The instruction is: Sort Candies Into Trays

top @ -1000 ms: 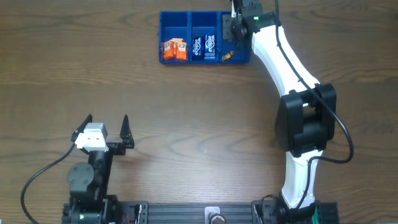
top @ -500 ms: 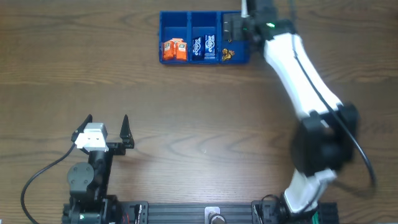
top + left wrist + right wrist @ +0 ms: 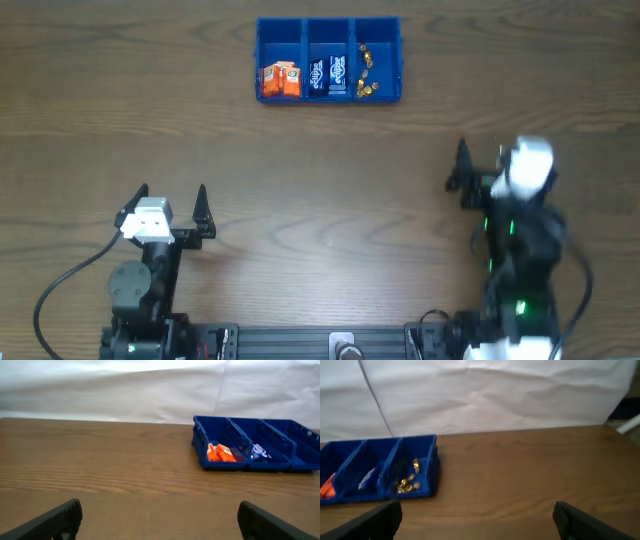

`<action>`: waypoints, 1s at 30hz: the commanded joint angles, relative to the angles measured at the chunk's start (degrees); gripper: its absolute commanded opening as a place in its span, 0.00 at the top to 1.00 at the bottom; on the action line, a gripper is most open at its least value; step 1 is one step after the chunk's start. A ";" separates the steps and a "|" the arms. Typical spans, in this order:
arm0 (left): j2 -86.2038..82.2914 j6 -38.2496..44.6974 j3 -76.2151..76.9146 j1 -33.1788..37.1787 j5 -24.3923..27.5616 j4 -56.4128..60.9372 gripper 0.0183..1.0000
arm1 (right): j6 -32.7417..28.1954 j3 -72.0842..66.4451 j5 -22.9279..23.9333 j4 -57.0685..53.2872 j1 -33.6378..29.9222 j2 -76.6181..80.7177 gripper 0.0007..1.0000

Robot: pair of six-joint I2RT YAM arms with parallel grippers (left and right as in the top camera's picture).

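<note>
The left end effector (image 3: 172,198) and right end effector (image 3: 474,519) are hanging wide open and empty; the tray (image 3: 259,55), holding the candies (image 3: 280,80), is lying far beyond both, long axis left-right, seemingly nearer the right.

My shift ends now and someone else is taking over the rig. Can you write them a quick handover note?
Left gripper: open, holding nothing, low near its base.
Right gripper: open, holding nothing, on its own side, well short of the tray.
The tray sits at the far side of the table. It holds orange candies in the left compartment, blue candies in the middle and gold candies in the right.
Done: every candy in view is sorted by colour.
Left: probably nothing; confirm before stopping.
</note>
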 commanded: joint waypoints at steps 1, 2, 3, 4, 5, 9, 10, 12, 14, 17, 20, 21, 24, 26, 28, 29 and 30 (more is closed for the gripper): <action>-0.31 0.83 -1.03 0.20 0.98 -2.03 0.00 | -0.70 -12.68 -3.98 2.71 -0.57 -18.69 0.00; -0.31 0.83 -1.03 0.20 0.98 -2.03 0.00 | -0.17 -15.39 -4.02 2.97 -0.59 -22.97 0.00; -0.31 0.83 -1.03 0.20 0.98 -2.03 0.00 | -0.09 -17.31 -4.85 2.97 -0.57 -26.05 0.00; -0.31 0.83 -1.03 0.20 0.98 -2.03 0.00 | -0.09 -18.73 -6.01 2.89 -0.57 -28.35 0.00; -0.31 0.83 -1.03 0.20 0.98 -2.03 0.00 | -0.07 -20.00 -7.02 3.74 -0.31 -28.35 0.00; -0.31 0.85 -1.03 0.20 0.98 -2.03 0.00 | -0.35 -21.18 -6.71 1.97 1.38 -28.37 0.00; -0.31 0.83 -1.03 0.20 0.98 -2.03 0.00 | -0.35 -21.18 -6.69 1.53 1.36 -28.37 0.00; -0.31 0.83 -1.03 0.20 0.98 -2.03 0.00 | -0.31 -21.18 -5.29 -0.68 1.38 -28.37 0.00; -0.31 0.83 -1.03 0.20 0.98 -2.03 0.00 | -0.33 -21.18 -5.03 -0.57 1.36 -28.37 0.00; -0.31 0.83 -1.03 0.20 0.98 -2.03 0.00 | -0.31 -21.18 -4.37 -0.61 1.36 -28.37 0.00; -0.31 0.83 -1.03 0.20 0.98 -2.03 0.00 | -0.31 -21.11 -4.35 -0.81 1.31 -28.37 0.00; -0.31 0.83 -1.03 0.20 0.98 -2.03 0.00 | -0.31 -21.11 -4.35 -0.81 1.31 -28.37 0.00; -0.31 0.83 -1.03 0.20 0.98 -2.03 0.00 | -0.31 -21.11 -4.35 -0.81 1.31 -28.37 0.00; -0.31 0.83 -1.03 0.20 0.98 -2.03 0.00 | -0.31 -21.14 -4.35 -0.81 1.31 -28.37 0.00; -0.31 0.83 -1.03 0.20 0.98 -2.03 0.00 | -0.31 -21.11 -4.35 -0.81 1.31 -28.37 0.00; -0.31 0.83 -1.03 0.20 0.98 -2.03 0.00 | -0.31 -21.11 -4.35 -0.81 1.31 -28.37 0.00; -0.31 0.83 -1.03 0.20 0.98 -2.03 0.00 | -0.31 -21.11 -4.35 -0.81 1.31 -28.37 0.00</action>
